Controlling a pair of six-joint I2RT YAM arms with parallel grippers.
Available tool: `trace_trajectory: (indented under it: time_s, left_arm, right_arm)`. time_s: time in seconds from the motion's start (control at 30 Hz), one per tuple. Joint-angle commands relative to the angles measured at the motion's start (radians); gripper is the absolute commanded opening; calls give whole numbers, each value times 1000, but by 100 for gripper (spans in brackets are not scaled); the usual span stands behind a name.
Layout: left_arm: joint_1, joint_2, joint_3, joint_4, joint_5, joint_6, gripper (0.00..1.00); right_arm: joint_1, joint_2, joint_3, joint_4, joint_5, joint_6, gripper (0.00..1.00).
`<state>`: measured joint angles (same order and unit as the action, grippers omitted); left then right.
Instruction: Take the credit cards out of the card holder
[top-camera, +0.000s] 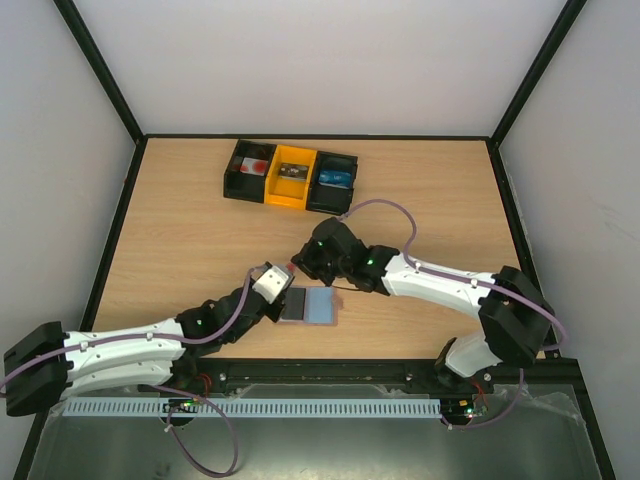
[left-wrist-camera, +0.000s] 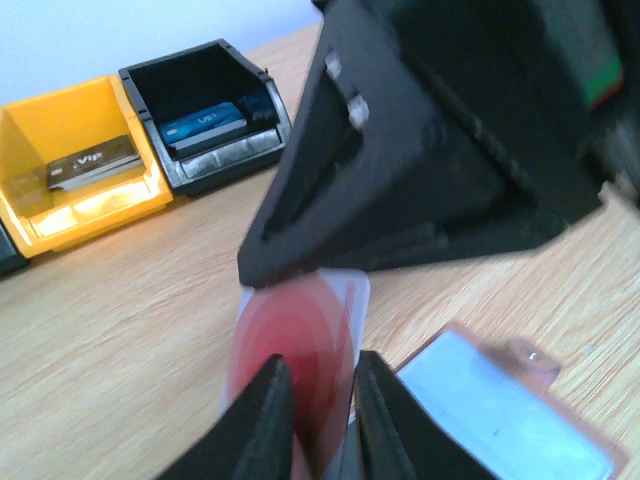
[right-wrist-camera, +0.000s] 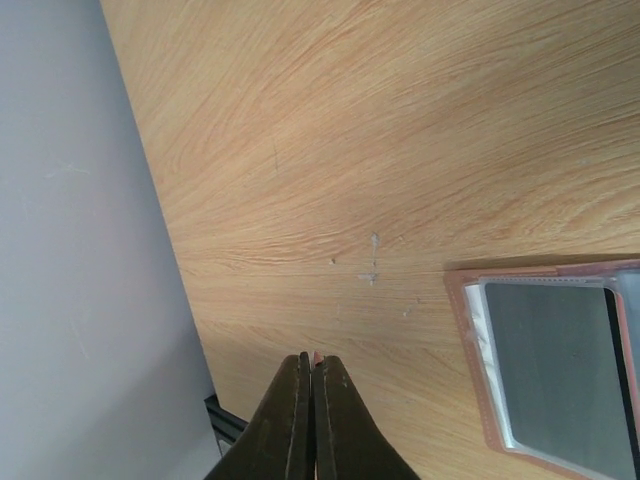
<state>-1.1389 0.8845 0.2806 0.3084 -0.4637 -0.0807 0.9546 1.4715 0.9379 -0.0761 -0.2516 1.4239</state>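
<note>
The reddish card (left-wrist-camera: 300, 335) stands on edge above the table, blurred. My right gripper (right-wrist-camera: 316, 362) is shut on its top edge; a reddish sliver shows between the tips. It appears as the big black shape (left-wrist-camera: 420, 180) in the left wrist view. My left gripper (left-wrist-camera: 322, 400) is slightly open, with its fingers (left-wrist-camera: 268, 420) either side of the card's lower part. The two grippers meet in the top view, right (top-camera: 298, 266) and left (top-camera: 287, 285), just beyond the card holder (top-camera: 318, 306). The holder lies flat, brown-rimmed, and also shows in both wrist views (right-wrist-camera: 545, 370) (left-wrist-camera: 500, 400). A blue card (left-wrist-camera: 200, 125) lies in a black bin.
Three bins stand in a row at the back: black (top-camera: 248, 170) with something red inside, orange (top-camera: 292, 176) holding a grey card (left-wrist-camera: 90, 165), and black (top-camera: 332, 180) with the blue card. The table's black frame runs along the near edge (top-camera: 400, 370).
</note>
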Motion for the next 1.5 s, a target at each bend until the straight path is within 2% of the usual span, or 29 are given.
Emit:
trace_trajectory:
  time_s: [0.0,0.13,0.3,0.53,0.7,0.77,0.83,0.97,1.03,1.27,1.47]
  left_arm:
    - [-15,7,-1,139,-2,67,23]
    - [-42,-1,-32,189,-42,118,25]
    - [-41,-9,-16,150,-67,69,39]
    - [-41,-47,45,68,-105,-216,69]
    - [-21,-46,171,-61,-48,-457,80]
    - [10,-42,212,-134,-21,-578,81]
    - [59,-49,227,-162,65,-691,83]
    - [170,-62,184,-58,312,-875,83]
    - [203,-64,165,2,373,-954,82]
    - [215,-53,85,231,442,-1128,80]
    - [235,-41,74,288,460,-1163,77]
  right_arm:
    - [0,31,-11,-7,-51,-84,2]
    - [1,24,-37,62,-94,-129,2]
    - [1,-20,-92,129,-57,-147,2]
    - [-1,-140,-203,285,68,-171,2]
    - [-1,-246,-262,346,165,-196,2]
    - [-1,-298,-290,355,234,-192,2]
    - [-1,-350,-329,386,314,-175,2]
    - [-1,-439,-380,425,433,-141,2]
    - [-1,-465,-386,436,471,-131,2]
    - [-1,-517,-408,511,510,-76,2]
    - [-1,-563,-419,502,530,-73,2]
